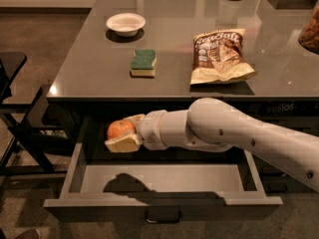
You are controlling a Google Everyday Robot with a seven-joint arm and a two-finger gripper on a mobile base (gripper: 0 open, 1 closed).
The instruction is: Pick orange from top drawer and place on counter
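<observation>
The sponge lies on the counter. Behind it to the left sits a bowl; to its right, a chip bag. In front of the sponge, below the counter's edge, the gripper hangs over the left part of the open top drawer, with the orange between its fingers.

The scene was dim and warm-toned, lit from above. The glossy dark-grey counter carried a pale sheen toward its far edge and small bright specks by its front left corner. Deep shade lay below the front edge. There the cream two-finger gripper, clamped on the small round orange, showed pale and cast a soft-edged shadow on the floor of the open grey metal drawer. Things at the far right corner looked blurred.
</observation>
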